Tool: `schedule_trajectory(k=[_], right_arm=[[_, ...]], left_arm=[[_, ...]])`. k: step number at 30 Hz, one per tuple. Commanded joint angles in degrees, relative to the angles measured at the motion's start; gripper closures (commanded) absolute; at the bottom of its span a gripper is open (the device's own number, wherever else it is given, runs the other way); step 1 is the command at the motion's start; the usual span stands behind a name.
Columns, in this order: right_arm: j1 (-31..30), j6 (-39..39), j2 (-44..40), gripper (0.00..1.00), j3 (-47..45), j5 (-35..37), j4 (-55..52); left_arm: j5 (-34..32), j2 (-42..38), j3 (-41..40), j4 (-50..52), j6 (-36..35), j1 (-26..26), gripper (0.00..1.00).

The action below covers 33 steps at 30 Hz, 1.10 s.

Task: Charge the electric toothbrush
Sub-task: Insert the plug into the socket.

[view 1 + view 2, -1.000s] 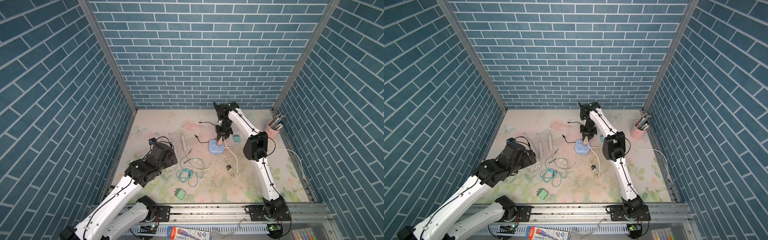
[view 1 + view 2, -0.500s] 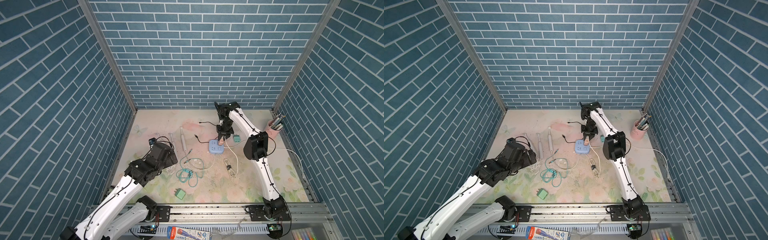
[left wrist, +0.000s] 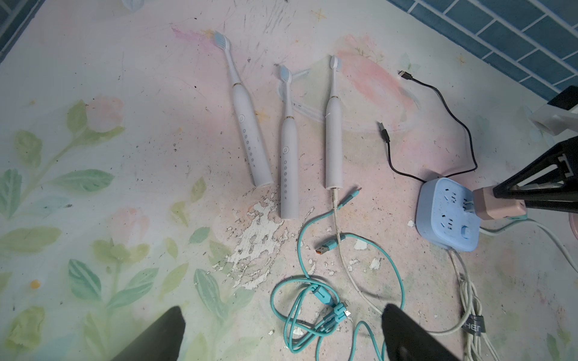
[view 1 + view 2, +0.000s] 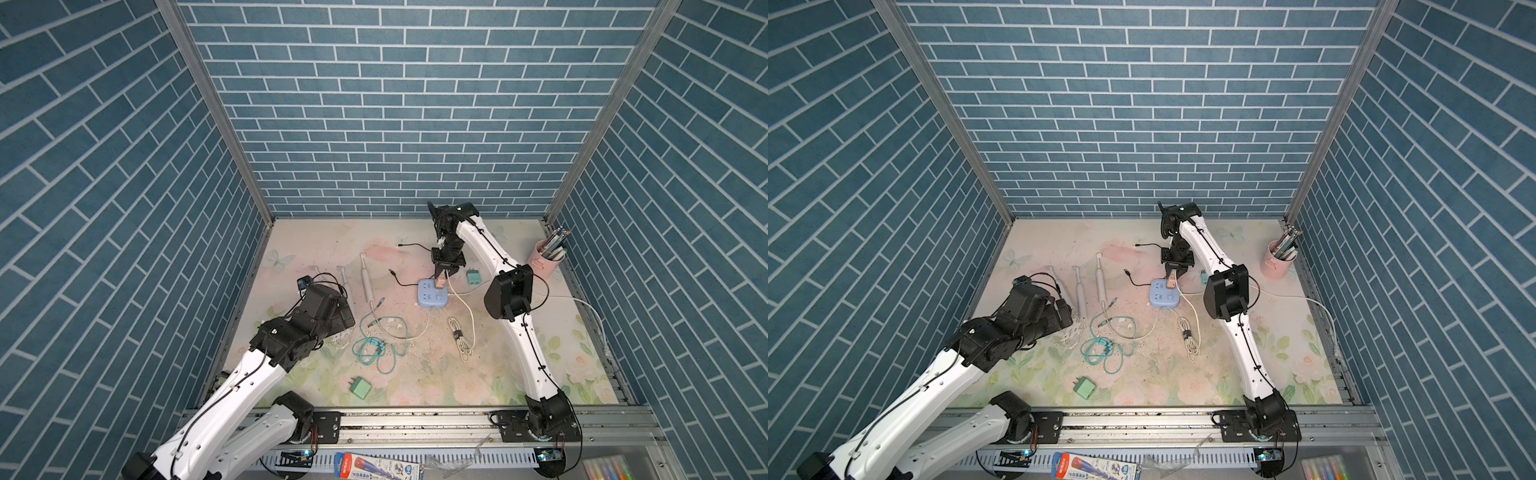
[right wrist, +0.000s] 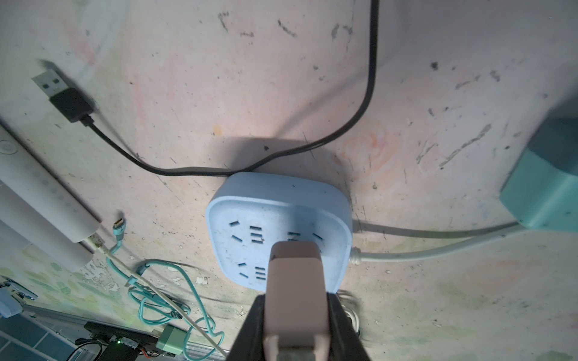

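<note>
— Where do the top views sit?
— High over the front rail (image 4: pixel 415 419) at 6 o'clock, side by side, tilted down toward the back wall (image 4: pixel 395 124) at 12. Distant; both top views take in the whole table (image 4: pixel 478 382), nearly alike.
— The left wrist camera?
— Low over the 9 o'clock side, facing about 11 o'clock past the left gripper (image 3: pixel 281 337), across three toothbrushes (image 3: pixel 289 150) and the power strip (image 3: pixel 447 215).
— And the right wrist?
— Very near, looking almost straight down on that power strip, the pink adapter (image 5: pixel 295 275) in the right gripper (image 5: pixel 295 325) filling its foreground. All four views share the strip.
</note>
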State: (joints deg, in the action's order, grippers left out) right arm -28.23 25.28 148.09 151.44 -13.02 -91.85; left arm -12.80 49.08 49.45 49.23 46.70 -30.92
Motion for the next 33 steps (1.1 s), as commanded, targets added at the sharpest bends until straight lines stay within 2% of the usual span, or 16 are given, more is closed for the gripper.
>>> schedule_trajectory(k=[1, 5, 10, 18, 27, 33], right_arm=[[-0.2, 1.3, 6.6, 1.0, -1.5, 7.2, -1.9], [-1.0, 1.6, 6.1, 1.0, -1.7, 5.4, -0.8], [-1.4, 3.5, 1.7, 1.0, -0.2, 10.0, 0.5], [-2.9, 4.3, -6.8, 1.0, -7.5, 14.9, 6.3], [-3.6, 5.4, -9.6, 1.0, -14.3, 14.4, 9.4], [-3.9, 6.6, -15.0, 1.0, -21.5, 12.8, 18.1]], left_arm=[[0.4, 0.5, -0.7, -0.2, -0.3, 0.7, 0.0], [0.6, 0.4, -0.8, -0.2, -0.4, 1.1, 0.0], [0.6, 0.2, -0.9, 0.0, -0.5, 1.5, 0.01], [0.7, -0.1, -1.3, -0.1, -0.6, 1.9, 0.0], [0.8, -0.5, -1.7, 0.0, -0.4, 2.1, 0.0], [0.7, -0.5, -1.6, 0.0, -0.4, 2.1, 0.01]])
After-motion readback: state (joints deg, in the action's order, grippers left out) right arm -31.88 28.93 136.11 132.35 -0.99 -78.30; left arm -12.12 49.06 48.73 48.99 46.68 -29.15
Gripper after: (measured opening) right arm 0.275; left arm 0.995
